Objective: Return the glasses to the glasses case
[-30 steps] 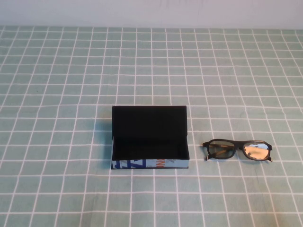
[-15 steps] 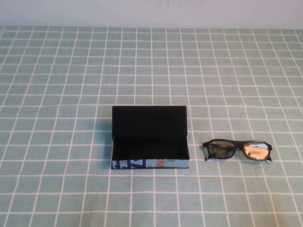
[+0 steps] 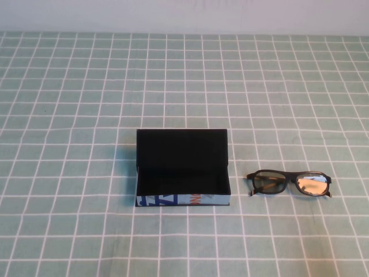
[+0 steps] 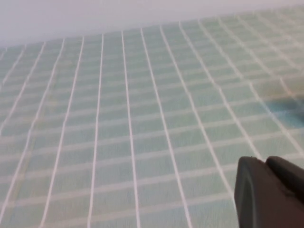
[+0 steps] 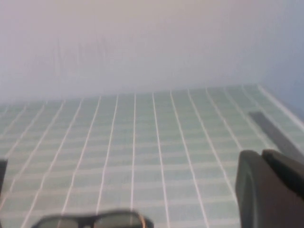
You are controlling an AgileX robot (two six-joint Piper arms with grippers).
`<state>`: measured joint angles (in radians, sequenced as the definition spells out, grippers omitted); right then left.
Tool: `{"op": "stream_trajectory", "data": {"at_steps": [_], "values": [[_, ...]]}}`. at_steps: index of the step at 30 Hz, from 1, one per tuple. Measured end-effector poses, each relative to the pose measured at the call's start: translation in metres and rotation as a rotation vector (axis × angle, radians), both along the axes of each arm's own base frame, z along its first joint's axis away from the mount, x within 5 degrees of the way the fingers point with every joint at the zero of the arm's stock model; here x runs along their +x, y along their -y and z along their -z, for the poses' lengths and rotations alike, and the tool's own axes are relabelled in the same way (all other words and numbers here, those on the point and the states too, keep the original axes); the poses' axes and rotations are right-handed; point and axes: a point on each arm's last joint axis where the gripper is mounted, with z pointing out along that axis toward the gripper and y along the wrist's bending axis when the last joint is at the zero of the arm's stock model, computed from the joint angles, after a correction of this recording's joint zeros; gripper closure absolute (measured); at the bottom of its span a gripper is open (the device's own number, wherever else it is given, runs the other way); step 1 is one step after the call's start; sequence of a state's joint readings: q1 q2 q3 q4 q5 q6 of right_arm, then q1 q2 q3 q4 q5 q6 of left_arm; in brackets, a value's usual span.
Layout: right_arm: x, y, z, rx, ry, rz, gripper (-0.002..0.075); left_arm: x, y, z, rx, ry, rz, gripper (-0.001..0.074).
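The glasses case [image 3: 183, 170] stands open in the middle of the table in the high view, its black lid upright at the back and its printed blue, white and orange side facing front. Its inside looks black and empty. The black-framed glasses [image 3: 290, 183] lie on the cloth just right of the case, lenses facing front; their top edge also shows in the right wrist view [image 5: 95, 221]. My left gripper [image 4: 270, 194] is a dark shape over bare cloth, away from both. My right gripper [image 5: 270, 190] hovers near the glasses, apart from them. Neither arm shows in the high view.
A green tablecloth [image 3: 86, 86] with a white grid covers the whole table. A pale wall [image 3: 184, 14] runs along the far edge. A dark shape [image 5: 2, 175] sits at the edge of the right wrist view; I cannot tell what it is.
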<state>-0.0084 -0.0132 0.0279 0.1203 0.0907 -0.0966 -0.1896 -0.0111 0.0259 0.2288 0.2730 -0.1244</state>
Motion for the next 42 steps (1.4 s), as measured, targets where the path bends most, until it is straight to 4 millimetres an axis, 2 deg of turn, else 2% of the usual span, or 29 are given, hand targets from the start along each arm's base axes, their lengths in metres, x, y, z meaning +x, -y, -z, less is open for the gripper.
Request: {"op": "stream_trajectory", "data": {"at_steps": [4,8,12,15,21,26,28,31,36,40,42], "values": [[-0.001,0.003,-0.016,0.001,0.182,0.037,0.0738,0.001,0.004,-0.014,-0.026,0.158,0.037,0.0734],[-0.005,0.006,-0.03,0.002,0.337,0.068,0.0738,-0.004,0.01,-0.044,-0.079,0.485,0.115,0.0734],[-0.006,0.007,-0.034,0.002,0.386,0.078,0.0738,-0.018,0.014,-0.069,-0.128,0.79,0.189,0.0734],[-0.007,0.007,-0.035,0.002,0.394,0.08,0.0738,-0.027,0.015,-0.08,-0.149,0.939,0.227,0.0734],[-0.01,0.009,-0.042,0.005,0.482,0.098,0.0737,-0.035,0.015,-0.086,-0.161,1.041,0.251,0.0734],[-0.026,0.013,-0.065,0.052,0.769,0.142,0.0738,-0.037,0.015,-0.087,-0.162,1.065,0.255,0.0734],[-0.031,0.014,-0.08,0.14,0.829,0.109,0.0738,-0.039,0.015,-0.089,-0.168,1.098,0.263,0.0734],[-0.044,0.011,-0.117,0.221,0.865,0.039,0.0738,-0.041,0.015,-0.09,-0.182,1.123,0.274,0.0734],[-0.073,0.007,-0.197,0.244,0.925,-0.031,0.0738,-0.052,0.013,-0.119,-0.19,1.196,0.275,0.0734],[-0.067,0.003,-0.252,0.229,0.775,-0.052,0.0738,-0.064,0.01,-0.15,-0.206,1.234,0.266,0.0734],[-0.055,0.001,-0.277,0.207,0.647,-0.052,0.0738,-0.07,0.007,-0.164,-0.259,1.221,0.267,0.0734]]}}
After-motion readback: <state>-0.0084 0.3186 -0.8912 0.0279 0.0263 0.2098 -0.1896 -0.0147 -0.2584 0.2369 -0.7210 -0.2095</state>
